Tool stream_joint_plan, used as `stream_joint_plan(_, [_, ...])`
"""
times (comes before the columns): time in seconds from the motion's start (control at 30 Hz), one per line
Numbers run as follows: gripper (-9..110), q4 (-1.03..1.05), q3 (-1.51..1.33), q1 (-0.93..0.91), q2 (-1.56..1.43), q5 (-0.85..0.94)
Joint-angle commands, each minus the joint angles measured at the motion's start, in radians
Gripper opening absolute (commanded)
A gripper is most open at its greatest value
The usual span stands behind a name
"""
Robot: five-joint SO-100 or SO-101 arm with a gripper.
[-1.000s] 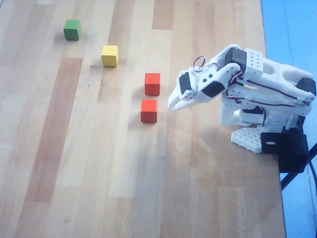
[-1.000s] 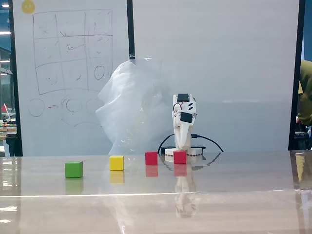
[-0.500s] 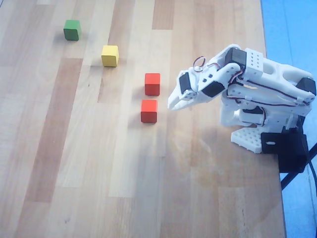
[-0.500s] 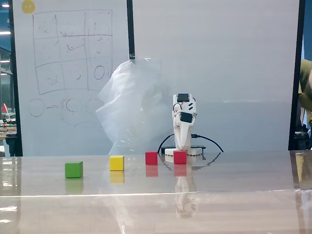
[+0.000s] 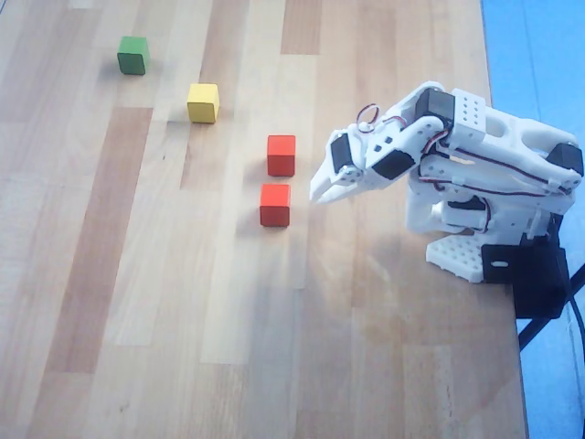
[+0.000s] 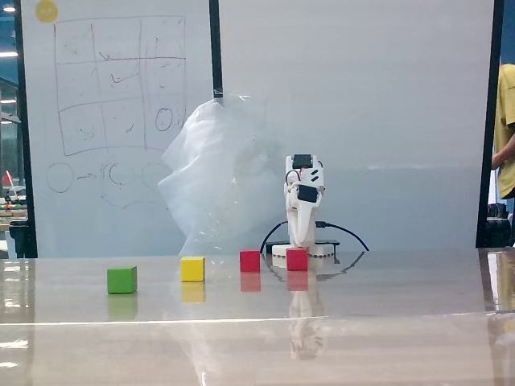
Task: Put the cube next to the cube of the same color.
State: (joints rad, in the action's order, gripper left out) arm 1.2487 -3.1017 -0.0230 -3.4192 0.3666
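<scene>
Overhead view: two red cubes near mid-table, close together but not touching. One red cube (image 5: 275, 204) lying at 6 o'clock of the other red cube (image 5: 281, 155), with a narrow strip of wood between them. Yellow cube (image 5: 203, 102) at 10 o'clock of the pair, green cube (image 5: 133, 55) farther out along the same line. White arm (image 5: 475, 174) folded at the table's (image 5: 137, 320) right edge, gripper (image 5: 322, 187) at 3 o'clock of the nearer red cube, just beside it, holding nothing. Fingers together or apart: cannot tell.

Fixed view: green cube (image 6: 121, 279), yellow cube (image 6: 192, 268), then red cubes (image 6: 250, 260) and (image 6: 297, 258) in a row, arm (image 6: 302, 201) behind the rightmost. Whiteboard (image 6: 113, 96) and clear plastic sheet (image 6: 217, 177) behind.
</scene>
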Motion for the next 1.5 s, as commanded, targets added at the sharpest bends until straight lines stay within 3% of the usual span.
stream_joint_plan(0.0, [0,0.0,0.034,-0.011,-0.029,-0.008])
stream_joint_plan(1.03, [0,-0.041,0.037,-0.012,-0.025,-0.006])
stream_joint_plan(1.47, [0,0.043,0.499,-0.012,0.422,-0.003])
